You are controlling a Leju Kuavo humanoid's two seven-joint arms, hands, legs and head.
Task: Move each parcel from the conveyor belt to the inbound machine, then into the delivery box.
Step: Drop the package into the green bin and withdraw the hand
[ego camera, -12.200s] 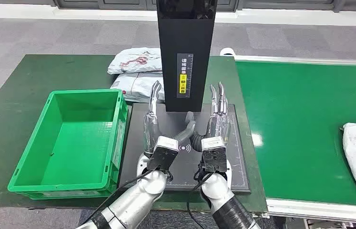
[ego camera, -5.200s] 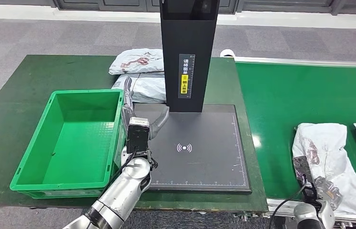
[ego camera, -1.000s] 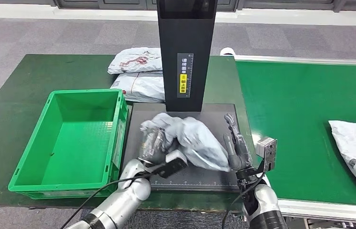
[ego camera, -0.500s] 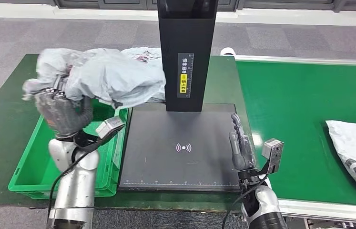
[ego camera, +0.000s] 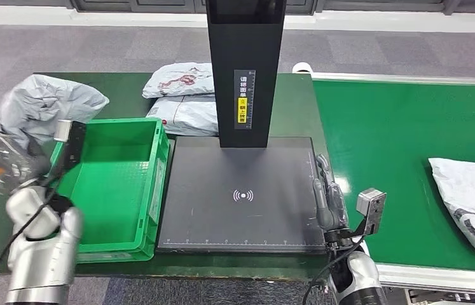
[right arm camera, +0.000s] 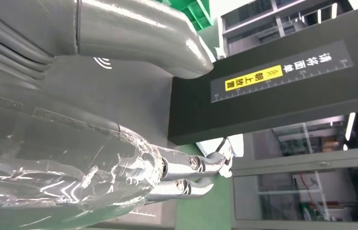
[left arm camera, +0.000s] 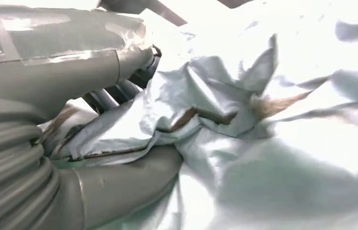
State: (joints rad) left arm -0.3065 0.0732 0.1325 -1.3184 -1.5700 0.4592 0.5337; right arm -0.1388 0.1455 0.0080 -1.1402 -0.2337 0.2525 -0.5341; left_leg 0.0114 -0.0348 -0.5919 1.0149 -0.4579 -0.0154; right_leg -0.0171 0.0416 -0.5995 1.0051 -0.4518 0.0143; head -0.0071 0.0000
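Gripping a crumpled grey parcel point(ego camera: 47, 105), the left hand point(ego camera: 2, 162) is raised at the far-left edge of the table, just left of the green delivery box point(ego camera: 112, 184); in the left wrist view its thumb and darker fingers point(left arm camera: 119, 91) pinch folds of the grey plastic point(left arm camera: 225, 134); the parcel hangs above the table beside the box's left wall, not inside the box; the right hand point(ego camera: 328, 197) stands upright at the near-right edge of the inbound machine's black scan plate point(ego camera: 241, 190), fingers straight and held close side by side, holding nothing, its fingertips point(right arm camera: 201, 175) pointing toward the machine's black column point(ego camera: 245, 70); two more grey-white parcels point(ego camera: 184, 98) lie stacked on the dark green table point(ego camera: 126, 89) on the far side of the box, left of the column; another white parcel point(ego camera: 473, 203) lies on the green conveyor belt point(ego camera: 400, 146) at the right edge, well apart from the right hand.
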